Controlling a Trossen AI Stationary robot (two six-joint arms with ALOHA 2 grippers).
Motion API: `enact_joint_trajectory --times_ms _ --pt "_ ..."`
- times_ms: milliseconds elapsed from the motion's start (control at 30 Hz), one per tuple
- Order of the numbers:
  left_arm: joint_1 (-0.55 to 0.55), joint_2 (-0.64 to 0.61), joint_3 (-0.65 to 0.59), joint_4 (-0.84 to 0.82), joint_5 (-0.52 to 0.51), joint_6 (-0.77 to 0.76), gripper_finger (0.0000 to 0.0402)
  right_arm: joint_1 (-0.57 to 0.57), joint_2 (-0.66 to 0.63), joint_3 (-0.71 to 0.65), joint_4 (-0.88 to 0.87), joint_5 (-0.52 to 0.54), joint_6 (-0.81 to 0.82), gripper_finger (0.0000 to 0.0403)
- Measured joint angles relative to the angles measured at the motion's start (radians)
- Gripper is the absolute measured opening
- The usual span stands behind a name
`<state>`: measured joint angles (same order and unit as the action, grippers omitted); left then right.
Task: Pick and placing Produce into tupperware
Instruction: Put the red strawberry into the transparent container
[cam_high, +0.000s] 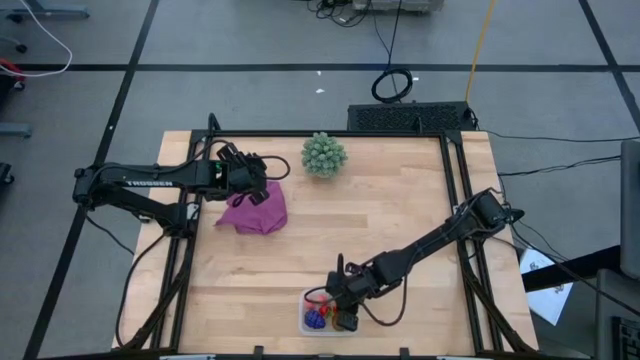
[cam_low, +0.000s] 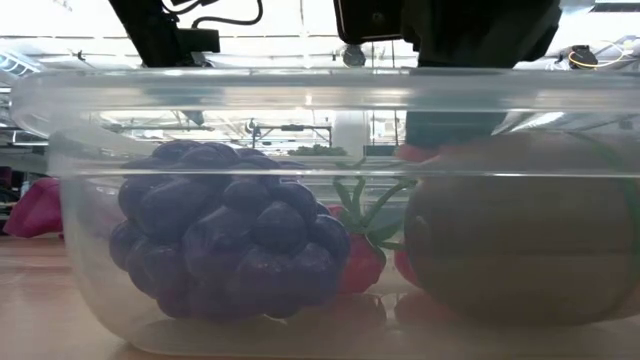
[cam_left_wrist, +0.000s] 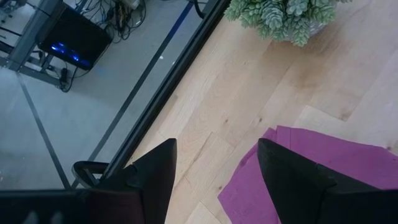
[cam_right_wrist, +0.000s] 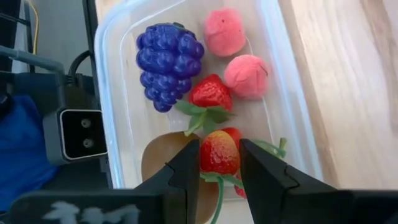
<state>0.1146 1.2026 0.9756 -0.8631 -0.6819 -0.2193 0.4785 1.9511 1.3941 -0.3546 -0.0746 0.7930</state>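
Observation:
The clear tupperware (cam_high: 308, 322) sits at the table's near edge, close against the low camera. It holds a purple grape cluster (cam_right_wrist: 168, 62), two pink fruits (cam_right_wrist: 224, 31), a strawberry (cam_right_wrist: 210, 93) and a brown kiwi piece (cam_right_wrist: 158, 158). My right gripper (cam_right_wrist: 219, 149) reaches down into the tub and is shut on another red strawberry (cam_right_wrist: 219, 152). In the low view the grapes (cam_low: 225, 240) and the kiwi (cam_low: 520, 230) rest on the tub floor. My left gripper (cam_high: 262, 190) is open and waits at the far left, over the edge of the magenta cloth (cam_high: 255, 210). My right gripper pinches the red strawberry's body (cam_right_wrist: 217, 155) between its two fingers (cam_right_wrist: 189, 163), one on each side, coming from above and pointing down into the tub. The berry sits over the kiwi piece, with its green leaves trailing below the fingers. Whether it rests on the fruit beneath cannot be told.
A pale green bushy ball (cam_high: 324, 155) stands near the table's far edge, right of the cloth. The cloth (cam_left_wrist: 298, 174) lies bunched up on the wood. The table's middle and right part are bare wood. Cables and a black box lie on the floor beyond the far edge.

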Motion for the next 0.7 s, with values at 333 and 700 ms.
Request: enact_joint_trajectory --times_ms 333,700 --pt "0.0 0.0 0.0 0.0 0.0 -0.002 0.023 -0.028 0.0 -0.031 0.019 -0.051 0.094 0.0102" --pt "0.0 0.0 0.0 0.0 0.0 -0.001 0.023 -0.041 0.0 -0.067 0.075 -0.087 0.106 0.0117"
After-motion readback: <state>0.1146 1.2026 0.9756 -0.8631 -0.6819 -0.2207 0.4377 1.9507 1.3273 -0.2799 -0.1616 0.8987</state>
